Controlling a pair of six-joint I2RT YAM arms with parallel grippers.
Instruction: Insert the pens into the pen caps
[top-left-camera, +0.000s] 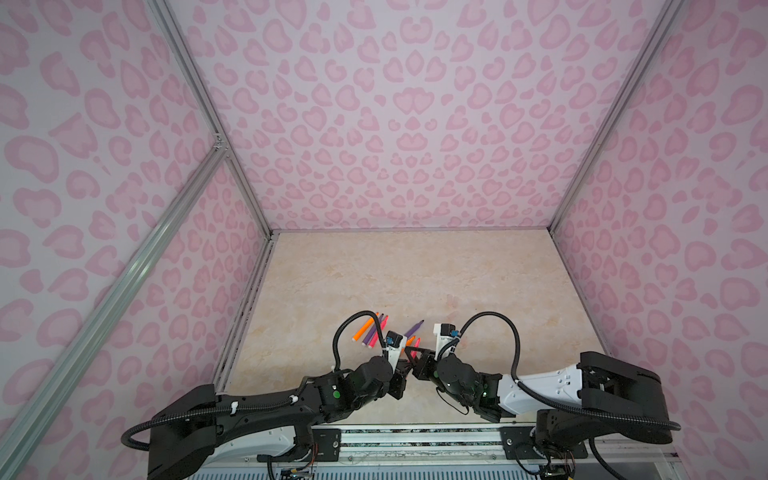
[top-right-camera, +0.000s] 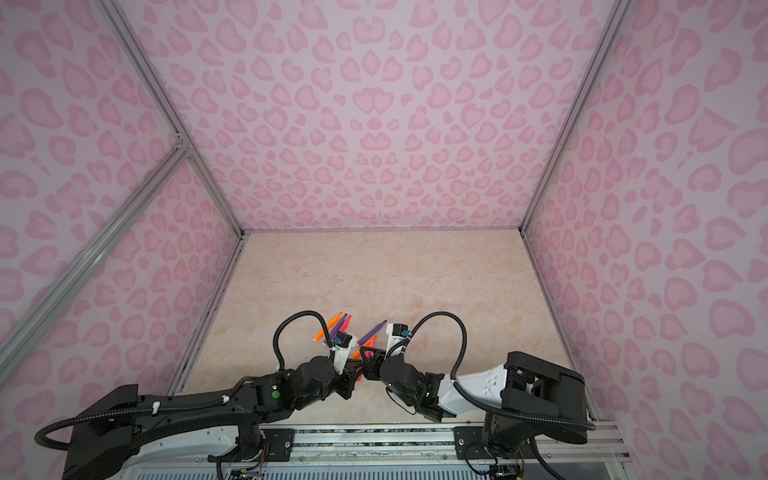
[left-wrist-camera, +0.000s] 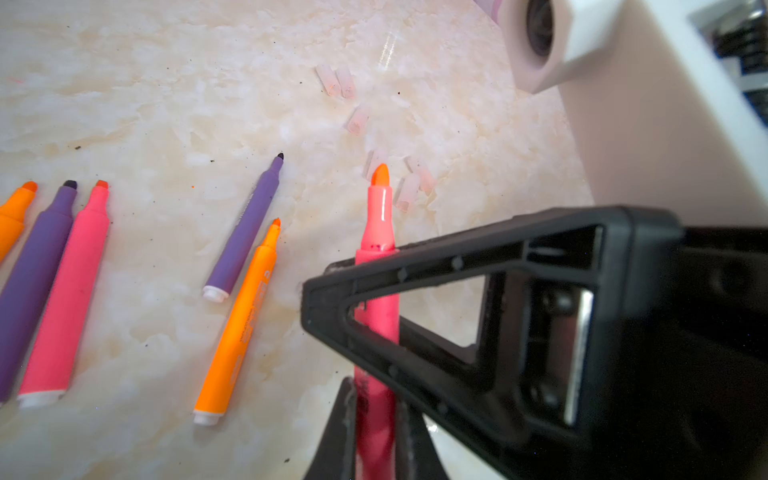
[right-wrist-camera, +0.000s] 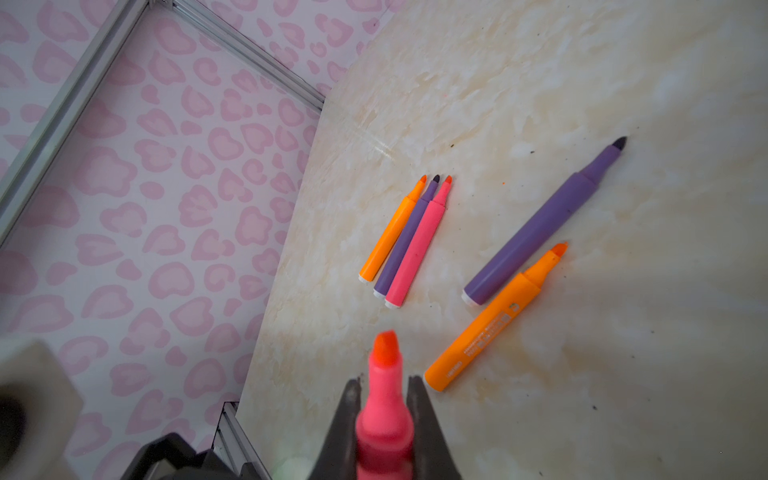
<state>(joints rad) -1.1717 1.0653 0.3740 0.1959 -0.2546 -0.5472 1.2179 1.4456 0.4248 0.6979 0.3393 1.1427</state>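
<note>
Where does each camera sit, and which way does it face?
Top views: overhead, looking forward and down at the table; left arm and right arm show.
Left wrist: on left arm, looking past left end effector at pen caps.
Right wrist: on right arm, looking past right end effector at five loose pens.
Shared: both wrist views show the gripped pink pen.

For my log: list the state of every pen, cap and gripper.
held pink pen: uncapped, gripped by both grippers.
left gripper: shut on the held pink pen.
right gripper: shut on the held pink pen.
three pens: uncapped, lying side by side on the table.
purple pen, orange pen: uncapped, lying.
pen caps: six, empty, loose.
</note>
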